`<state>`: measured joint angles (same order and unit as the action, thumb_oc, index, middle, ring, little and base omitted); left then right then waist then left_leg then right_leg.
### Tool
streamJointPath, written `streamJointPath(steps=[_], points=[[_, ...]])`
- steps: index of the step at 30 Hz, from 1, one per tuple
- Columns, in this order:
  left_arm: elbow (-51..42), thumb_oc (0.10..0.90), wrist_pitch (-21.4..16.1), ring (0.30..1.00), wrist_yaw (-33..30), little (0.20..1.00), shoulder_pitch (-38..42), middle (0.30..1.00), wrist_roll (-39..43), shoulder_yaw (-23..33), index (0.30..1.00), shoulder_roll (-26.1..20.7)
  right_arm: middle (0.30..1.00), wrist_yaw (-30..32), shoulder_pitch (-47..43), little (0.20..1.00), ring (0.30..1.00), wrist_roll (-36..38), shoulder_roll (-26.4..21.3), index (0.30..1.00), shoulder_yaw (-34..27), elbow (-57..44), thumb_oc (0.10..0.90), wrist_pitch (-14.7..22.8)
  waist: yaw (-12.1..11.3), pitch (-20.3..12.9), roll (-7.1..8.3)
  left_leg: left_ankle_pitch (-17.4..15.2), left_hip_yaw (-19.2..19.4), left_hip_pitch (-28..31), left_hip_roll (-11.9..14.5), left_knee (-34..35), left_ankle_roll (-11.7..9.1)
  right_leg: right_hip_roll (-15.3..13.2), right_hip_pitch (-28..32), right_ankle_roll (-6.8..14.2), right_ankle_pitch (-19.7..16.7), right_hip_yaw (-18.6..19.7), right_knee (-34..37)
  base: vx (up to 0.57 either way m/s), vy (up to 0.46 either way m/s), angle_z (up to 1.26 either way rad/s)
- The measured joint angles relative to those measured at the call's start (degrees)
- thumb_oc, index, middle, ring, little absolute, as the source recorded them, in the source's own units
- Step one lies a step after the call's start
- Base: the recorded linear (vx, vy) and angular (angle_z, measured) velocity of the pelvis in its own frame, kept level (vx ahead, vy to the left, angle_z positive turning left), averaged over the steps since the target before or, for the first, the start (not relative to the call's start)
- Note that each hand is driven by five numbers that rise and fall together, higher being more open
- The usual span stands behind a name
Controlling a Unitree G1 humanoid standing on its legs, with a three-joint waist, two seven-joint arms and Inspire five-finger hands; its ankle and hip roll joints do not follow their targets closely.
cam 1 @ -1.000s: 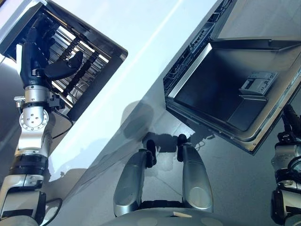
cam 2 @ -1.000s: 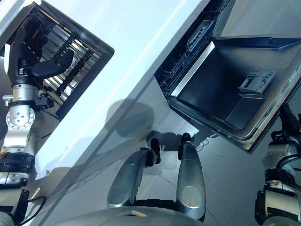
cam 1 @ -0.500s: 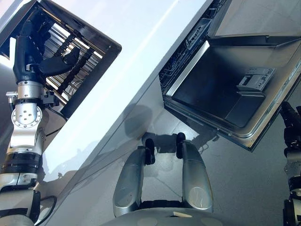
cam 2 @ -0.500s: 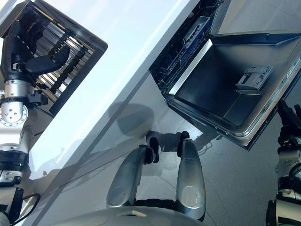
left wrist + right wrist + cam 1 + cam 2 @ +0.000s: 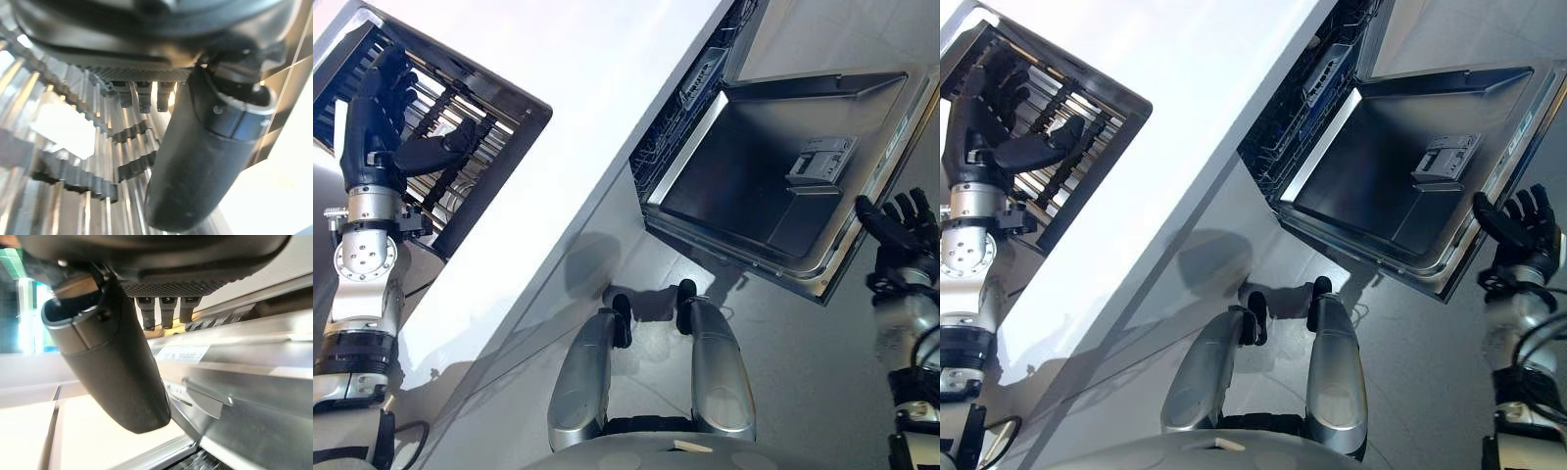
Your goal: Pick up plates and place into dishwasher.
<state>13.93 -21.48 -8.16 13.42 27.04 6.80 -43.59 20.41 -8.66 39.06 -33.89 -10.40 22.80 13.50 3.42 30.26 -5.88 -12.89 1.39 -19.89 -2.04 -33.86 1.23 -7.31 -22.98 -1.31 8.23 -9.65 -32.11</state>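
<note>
Glossy white worktop (image 5: 597, 88); brushed, shiny steel on dishwasher door (image 5: 754, 186); bright metal bars in rack (image 5: 450, 147); matt black plastic on left hand (image 5: 386, 137).

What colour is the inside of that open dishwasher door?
Silver-grey metal, seen best in the left eye view: dishwasher door.

Silver-grey jointed arms, round screw-studded wrist housings, dark bands between segments. Left hand (image 5: 374, 127) matte black, thick rounded thumb; right hand (image 5: 1518, 223) likewise black, textured palm pad.
</note>
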Motion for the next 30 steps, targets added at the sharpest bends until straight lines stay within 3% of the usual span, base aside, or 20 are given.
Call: streamJointPath(steps=[6, 12, 25, 30], points=[[-1.2, 0.8, -0.6, 0.9, -1.0, 0.9, -2.4, 0.9, -0.1, 0.2, 0.9, 3.9, 0.9, 7.5, 0.1, 0.9, 0.9, -10.0, 3.4, 0.9, 0.1, -8.6, 0.8, 5.8, -0.6, 0.2, -0.9, 0.6, 0.4, 2.7, -0.1, 3.6, 0.7, 0.1, 2.4, 0.8, -0.6, 1.1, 2.9, 0.02, 0.071, 0.01], [-2.3, 0.8, -2.6, 0.9, -1.0, 0.9, -2.4, 0.9, 0.0, 0.2, 0.9, 6.4, 0.9, 13.3, -2.2, 0.9, 0.9, -10.3, 3.4, 0.9, -2.1, -7.2, 0.8, 7.9, -2.0, 0.2, -0.88, 0.9, 0.8, 5.8, -0.1, 6.4, 1.0, 0.3, 5.5, 1.2, -0.8, 1.3, 5.6, 0.02, 0.015, 0.07], [-1.2, 0.8, -3.0, 0.9, -1.0, 0.9, -2.0, 0.9, 0.0, 0.2, 0.9, 6.7, 0.9, 14.8, -3.3, 0.9, 0.9, -7.0, 1.5, 0.9, -2.8, 9.7, 0.8, 4.7, -2.1, 0.2, -0.63, 1.2, 1.0, 6.8, 0.0, 7.4, 1.0, 0.6, 6.9, 1.8, -1.2, 1.3, 7.2, -0.01, -0.029, 0.0], [-1.1, 0.8, -2.9, 0.9, -1.0, 0.9, -0.8, 0.9, 0.0, 0.0, 0.9, 5.7, 0.9, 11.8, -6.1, 0.9, 0.9, -2.0, -0.4, 0.9, -2.7, 15.8, 0.8, 2.3, -2.3, 0.3, -0.51, 1.4, 0.6, 5.4, 0.0, 7.1, 0.8, 0.7, 5.7, 1.8, -1.3, 1.0, 7.0, -0.02, -0.068, 0.03]])
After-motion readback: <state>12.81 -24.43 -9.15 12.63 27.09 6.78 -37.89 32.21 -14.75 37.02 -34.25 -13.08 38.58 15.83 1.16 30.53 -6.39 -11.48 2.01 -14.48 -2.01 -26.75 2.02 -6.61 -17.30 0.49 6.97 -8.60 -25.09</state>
